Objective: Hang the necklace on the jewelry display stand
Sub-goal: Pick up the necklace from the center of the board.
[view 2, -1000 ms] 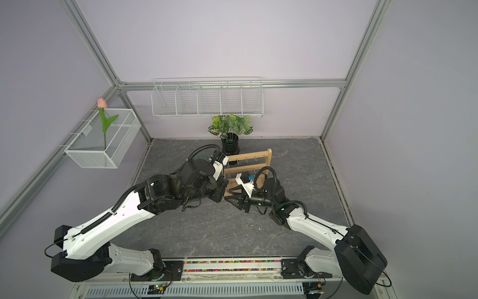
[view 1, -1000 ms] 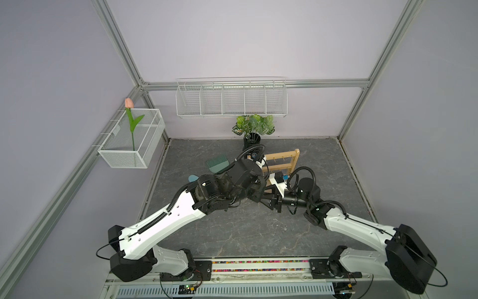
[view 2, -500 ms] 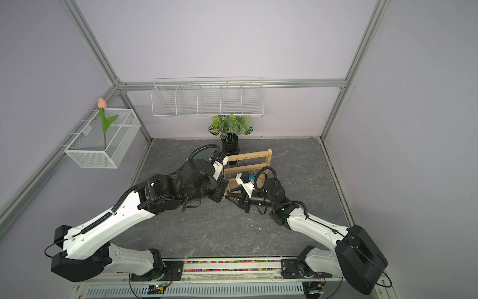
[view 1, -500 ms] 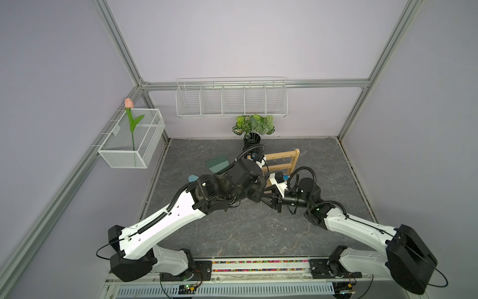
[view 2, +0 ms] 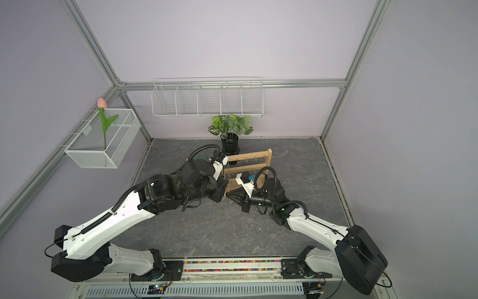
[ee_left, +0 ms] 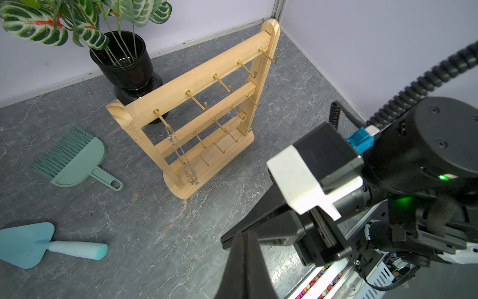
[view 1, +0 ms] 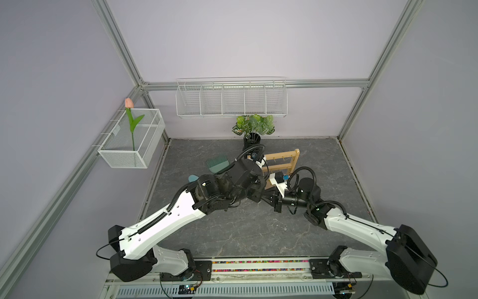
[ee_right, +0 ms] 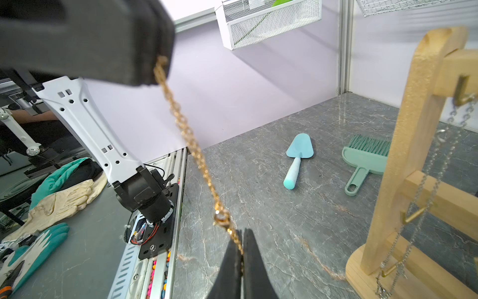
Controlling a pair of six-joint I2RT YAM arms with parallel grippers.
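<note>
Necklace [ee_right: 191, 145]: gold chain stretched in the air between the left end effector [ee_right: 157, 67] and the right end effector [ee_right: 241, 248]. Both are clamped on it, probably to spread it for a hook on the wooden stand [ee_left: 196, 77] close by.

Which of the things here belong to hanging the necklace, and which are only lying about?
For the job: gold necklace, stretched between the shut left gripper and shut right gripper; jewelry display stand.
Lying about: silver chain already on the stand; green brush; blue trowel; potted plant; wire baskets; tulip.
</note>
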